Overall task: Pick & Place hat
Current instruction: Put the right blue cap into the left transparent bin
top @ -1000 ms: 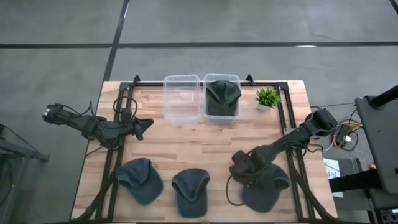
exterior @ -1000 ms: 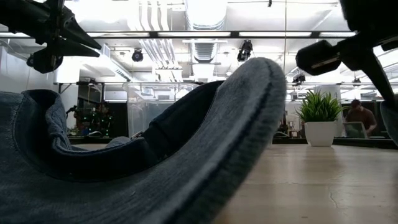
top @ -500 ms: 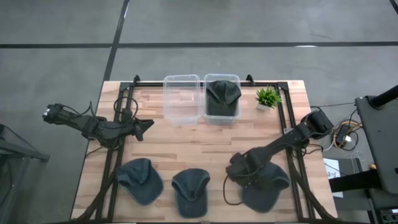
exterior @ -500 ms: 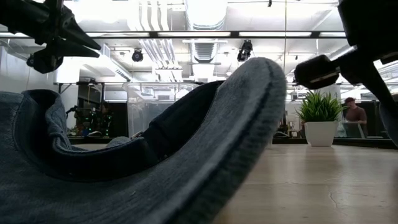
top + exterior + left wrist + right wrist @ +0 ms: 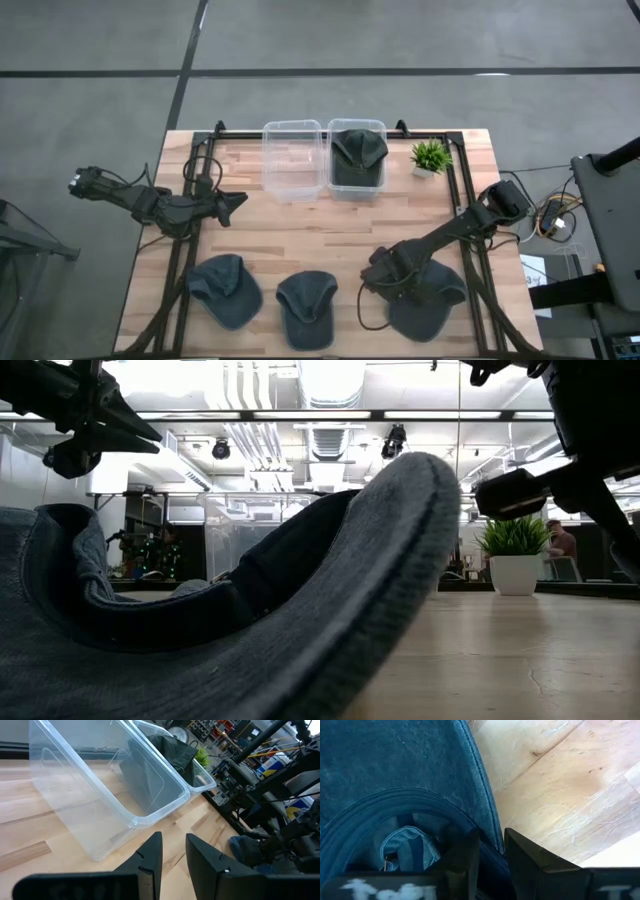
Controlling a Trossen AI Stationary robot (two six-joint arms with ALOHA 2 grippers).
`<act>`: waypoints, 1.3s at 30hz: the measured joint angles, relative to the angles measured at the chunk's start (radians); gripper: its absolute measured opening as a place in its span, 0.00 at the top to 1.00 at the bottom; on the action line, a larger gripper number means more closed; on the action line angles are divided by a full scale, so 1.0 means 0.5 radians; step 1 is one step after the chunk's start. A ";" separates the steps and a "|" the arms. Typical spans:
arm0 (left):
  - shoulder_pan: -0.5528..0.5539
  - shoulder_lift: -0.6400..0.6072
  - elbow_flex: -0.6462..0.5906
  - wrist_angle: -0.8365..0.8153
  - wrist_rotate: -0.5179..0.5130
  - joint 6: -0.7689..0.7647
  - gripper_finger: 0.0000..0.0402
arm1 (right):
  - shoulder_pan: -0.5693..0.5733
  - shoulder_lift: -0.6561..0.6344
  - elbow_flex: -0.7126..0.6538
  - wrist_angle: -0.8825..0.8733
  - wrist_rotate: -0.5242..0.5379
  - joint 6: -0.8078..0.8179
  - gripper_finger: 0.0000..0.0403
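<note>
Three dark blue hats lie on the near half of the table: the left hat (image 5: 225, 288), the middle hat (image 5: 307, 305) and the right hat (image 5: 432, 305). The right hat (image 5: 395, 770) lies crown down with its inside facing up. A fourth hat (image 5: 358, 152) sits in the right clear bin. My right gripper (image 5: 378, 272) (image 5: 490, 832) is low over the right hat's left edge and narrowly open around its rim. My left gripper (image 5: 238, 205) (image 5: 174, 836) waits above the table's left side, narrowly open and holding nothing. My right gripper has its open fingers either side of the right hat's rim (image 5: 489, 820), not yet gripping it, on the side toward the table's left. One finger (image 5: 465, 855) stands inside the hat and the other (image 5: 522, 855) outside over the bare wood, and the rim fills the narrow gap. The fingers come slanting down from above. The hat rests on the table.
An empty clear bin (image 5: 292, 158) stands beside the hat-filled bin (image 5: 378, 128) at the far edge. A small potted plant (image 5: 430, 155) stands to their right. Bare wood lies between the bins and the hats. The middle hat (image 5: 300, 610) fills the low view's foreground.
My right gripper has come down a little and shifted slightly toward the table's near-left, onto the right hat's rim. The hats lie where they did.
</note>
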 joint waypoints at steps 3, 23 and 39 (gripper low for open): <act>0.000 0.000 0.000 -0.002 0.000 0.000 0.81 | 0.000 0.000 0.000 0.000 0.000 -0.004 0.79; 0.000 -0.001 0.000 -0.016 0.000 0.000 0.81 | -0.014 0.085 0.001 -0.038 -0.034 0.003 0.94; 0.000 -0.001 0.000 0.018 0.000 -0.001 0.81 | -0.112 0.092 0.226 -0.285 0.584 -0.412 0.95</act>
